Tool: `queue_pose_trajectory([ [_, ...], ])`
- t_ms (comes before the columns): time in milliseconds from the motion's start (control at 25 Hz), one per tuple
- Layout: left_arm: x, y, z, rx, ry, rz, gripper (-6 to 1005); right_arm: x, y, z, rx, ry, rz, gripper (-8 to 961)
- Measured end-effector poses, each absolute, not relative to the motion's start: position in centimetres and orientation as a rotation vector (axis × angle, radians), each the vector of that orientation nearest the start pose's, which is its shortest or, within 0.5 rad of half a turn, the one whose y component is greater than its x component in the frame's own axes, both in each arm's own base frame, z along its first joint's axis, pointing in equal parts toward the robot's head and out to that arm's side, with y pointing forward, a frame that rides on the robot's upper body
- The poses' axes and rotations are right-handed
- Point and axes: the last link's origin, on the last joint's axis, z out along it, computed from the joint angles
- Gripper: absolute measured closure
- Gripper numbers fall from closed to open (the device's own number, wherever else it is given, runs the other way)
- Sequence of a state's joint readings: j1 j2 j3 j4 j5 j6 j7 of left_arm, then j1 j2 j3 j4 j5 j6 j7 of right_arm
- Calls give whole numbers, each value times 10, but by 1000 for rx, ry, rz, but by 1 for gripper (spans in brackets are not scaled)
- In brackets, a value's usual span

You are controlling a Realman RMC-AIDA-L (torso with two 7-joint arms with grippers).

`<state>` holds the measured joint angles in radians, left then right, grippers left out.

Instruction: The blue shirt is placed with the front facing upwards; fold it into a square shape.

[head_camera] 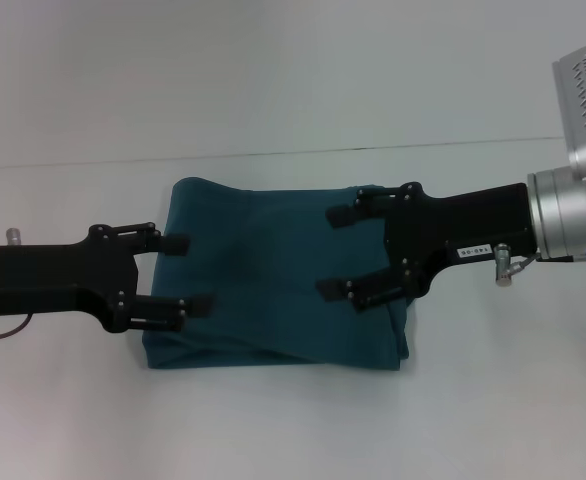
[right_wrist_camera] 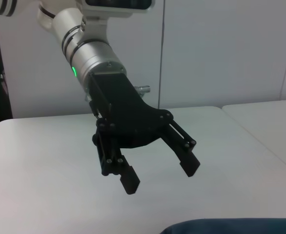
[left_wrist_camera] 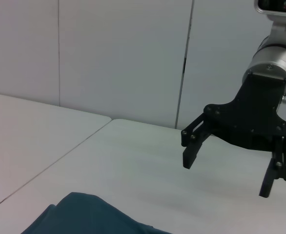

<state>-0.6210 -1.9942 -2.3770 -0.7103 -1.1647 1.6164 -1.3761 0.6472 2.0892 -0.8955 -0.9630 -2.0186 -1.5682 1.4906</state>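
The shirt (head_camera: 273, 275) lies on the white counter (head_camera: 273, 90), folded into a rough rectangle with its plain teal side up, no print showing. Its far edge runs close to the seam in the counter (head_camera: 273, 152), its left far corner is rounded and slightly raised, and a diagonal crease crosses the near part toward the right near corner, where the layers bunch a little and rest on the counter. The left hand (head_camera: 181, 272) comes in from the left at the shirt's left edge, its two black fingers spread wide, one fingertip (head_camera: 176, 243) over the cloth near the far part of that edge and the other toward the near part; nothing is between them. The right hand (head_camera: 335, 252) reaches in from the right over the shirt's right part, its fingers also wide apart and holding nothing, one tip toward the far right of the cloth and the other toward the middle of the right side. In the left wrist view the right hand (left_wrist_camera: 226, 173) hangs above the bare counter (left_wrist_camera: 133, 156) with a clear gap beneath its fingers, and a corner of the shirt (left_wrist_camera: 84, 217) shows at the near side. In the right wrist view the left hand (right_wrist_camera: 160, 175) likewise hovers above the counter (right_wrist_camera: 45, 161), fingers spread, with an edge of the shirt (right_wrist_camera: 235, 227) just in sight.
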Motion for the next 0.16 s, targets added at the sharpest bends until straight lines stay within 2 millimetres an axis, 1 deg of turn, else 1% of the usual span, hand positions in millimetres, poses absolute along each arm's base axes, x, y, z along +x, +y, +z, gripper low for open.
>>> queue_pose_trajectory([
  [160, -231, 358, 33, -2838, -342, -619, 124, 176, 370, 12, -2883, 146, 474, 12],
])
